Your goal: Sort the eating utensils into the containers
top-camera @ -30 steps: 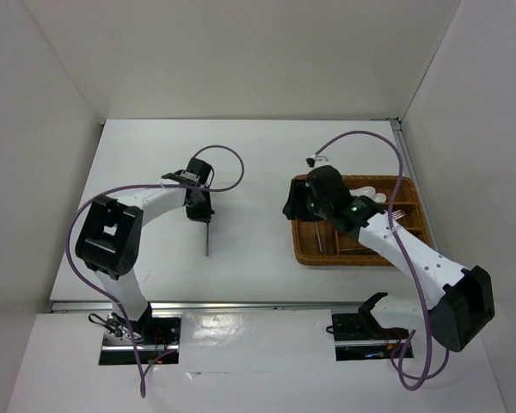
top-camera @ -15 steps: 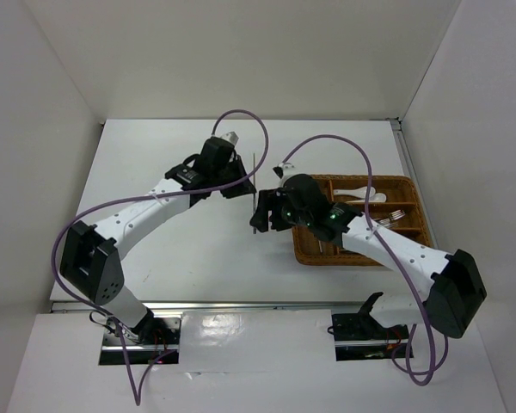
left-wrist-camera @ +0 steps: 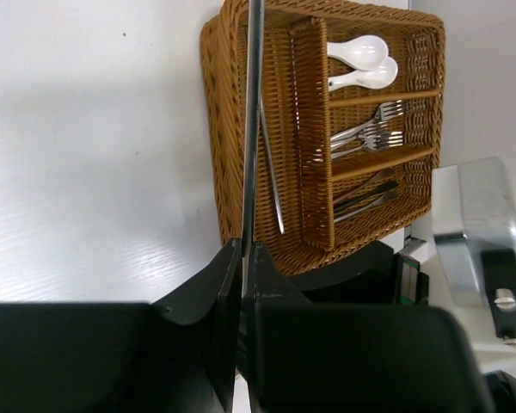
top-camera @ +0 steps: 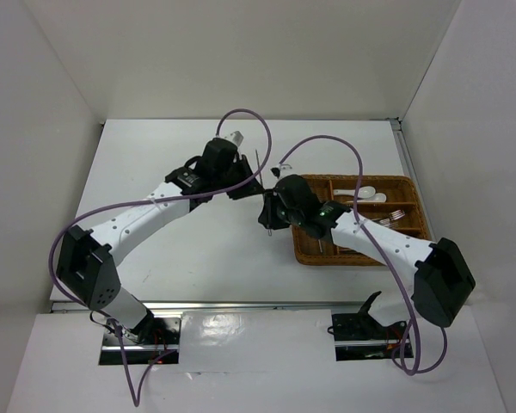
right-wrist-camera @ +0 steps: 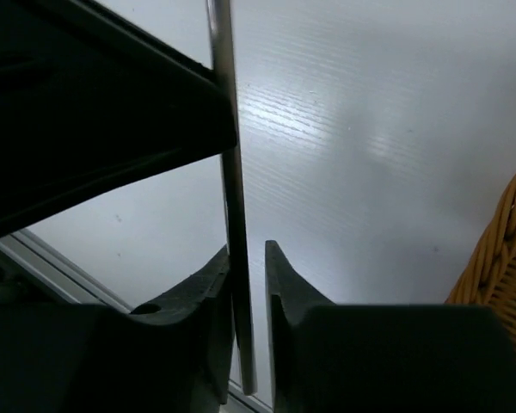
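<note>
The chopstick (left-wrist-camera: 253, 129), a thin grey rod, hangs in the air over the middle of the table (top-camera: 155, 163), just off the left edge of the wicker tray (left-wrist-camera: 211, 129), which sits against the table's right edge. The left gripper (left-wrist-camera: 243, 249) is clenched on the middle of it. The right gripper (right-wrist-camera: 248, 254) straddles the shaft further along, with one finger against it and a gap showing on the other side, so it has not clamped. This looks like a hand-over. To do it well, the right fingers should close squarely across the rod and grip firmly before the left hand lets go, as so slim a shaft may pivot or slide out. The left should then release cleanly and draw back along the rod's length. The long compartment (left-wrist-camera: 271, 172) at the tray's near-left side, where similar sticks lie, seems the proper destination. White soup spoons (left-wrist-camera: 361, 60) and forks (left-wrist-camera: 370, 129) occupy other sections.
</note>
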